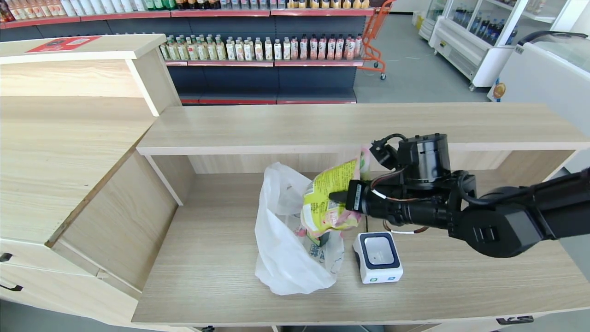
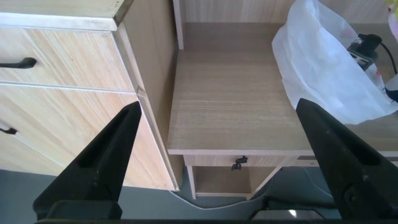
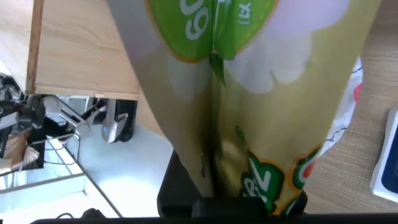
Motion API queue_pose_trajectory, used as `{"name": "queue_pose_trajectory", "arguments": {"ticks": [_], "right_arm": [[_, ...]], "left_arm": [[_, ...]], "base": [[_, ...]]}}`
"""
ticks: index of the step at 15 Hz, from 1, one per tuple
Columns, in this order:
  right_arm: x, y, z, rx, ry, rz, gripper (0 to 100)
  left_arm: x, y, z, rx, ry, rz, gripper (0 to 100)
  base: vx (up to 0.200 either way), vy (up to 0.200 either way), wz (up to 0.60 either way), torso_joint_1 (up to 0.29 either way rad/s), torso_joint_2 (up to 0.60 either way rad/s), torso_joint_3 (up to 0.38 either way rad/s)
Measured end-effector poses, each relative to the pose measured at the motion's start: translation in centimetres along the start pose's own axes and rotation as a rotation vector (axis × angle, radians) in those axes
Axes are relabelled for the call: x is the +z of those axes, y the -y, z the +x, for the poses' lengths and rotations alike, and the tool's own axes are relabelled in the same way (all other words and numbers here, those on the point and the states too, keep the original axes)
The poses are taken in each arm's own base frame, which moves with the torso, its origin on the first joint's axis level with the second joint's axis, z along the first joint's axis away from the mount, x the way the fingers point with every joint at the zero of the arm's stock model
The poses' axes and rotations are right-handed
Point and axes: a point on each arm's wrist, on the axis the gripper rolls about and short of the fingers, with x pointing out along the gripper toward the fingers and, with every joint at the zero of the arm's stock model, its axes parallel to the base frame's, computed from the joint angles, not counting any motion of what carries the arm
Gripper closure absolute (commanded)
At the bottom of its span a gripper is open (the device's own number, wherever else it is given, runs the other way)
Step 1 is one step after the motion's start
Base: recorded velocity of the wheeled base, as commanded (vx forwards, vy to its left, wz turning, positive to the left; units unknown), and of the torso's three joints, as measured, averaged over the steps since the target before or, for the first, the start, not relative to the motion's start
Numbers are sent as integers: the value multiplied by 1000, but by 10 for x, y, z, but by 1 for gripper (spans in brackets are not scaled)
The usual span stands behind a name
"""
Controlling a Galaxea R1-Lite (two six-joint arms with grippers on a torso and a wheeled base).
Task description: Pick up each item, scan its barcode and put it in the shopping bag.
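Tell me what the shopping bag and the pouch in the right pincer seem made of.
Shopping bag: thin, translucent white plastic film, probably; it crumples and contents show through. Snack pouch in the right pincer: glossy printed plastic or foil laminate, judging by sheen and back seam.

You're looking at a yellow-green snack packet [image 1: 328, 198] with pink and white patches and a green, white-edged roundel. The shopping bag [image 1: 281, 258] is milky white with faint blue print. The white scanner [image 1: 378, 257] has a grey window framed in dark navy. The counter [image 1: 207, 267] is pale wood grain. The right gripper [image 1: 339, 197] and left gripper [image 2: 217, 106] are black.
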Motion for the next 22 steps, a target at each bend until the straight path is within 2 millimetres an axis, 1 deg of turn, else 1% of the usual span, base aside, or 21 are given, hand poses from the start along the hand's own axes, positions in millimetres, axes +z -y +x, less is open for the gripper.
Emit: {"name": "queue_pose_trajectory", "arguments": {"ticks": [2, 4, 5, 7, 10, 14, 17, 20, 22], "right_arm": [[2, 12, 9, -25, -4, 12, 100], [-3, 19, 18, -34, -28, 20, 100], [-6, 21, 22, -21, -50, 23, 100], [-11, 22, 27, 68, -120, 29, 100], [-17, 26, 34, 92, -151, -38, 100], [-28, 37, 47, 76, -185, -94, 100], [-39, 47, 57, 68, -217, -178, 100], [-47, 54, 69, 73, -236, -286, 100], [-50, 57, 76, 77, -241, -318, 100]], "left_arm": [[0, 0, 0, -1, 0, 0, 0], [0, 0, 0, 0, 0, 0, 0], [0, 0, 0, 0, 0, 0, 0], [0, 0, 0, 0, 0, 0, 0], [0, 0, 0, 0, 0, 0, 0], [0, 0, 0, -1, 0, 0, 0], [0, 0, 0, 0, 0, 0, 0], [0, 0, 0, -1, 0, 0, 0], [0, 0, 0, 0, 0, 0, 0]], "base": [[0, 0, 0, 0, 0, 0], [0, 0, 0, 0, 0, 0], [0, 0, 0, 0, 0, 0], [0, 0, 0, 0, 0, 0], [0, 0, 0, 0, 0, 0], [0, 0, 0, 0, 0, 0], [0, 0, 0, 0, 0, 0], [0, 0, 0, 0, 0, 0], [0, 0, 0, 0, 0, 0]]}}
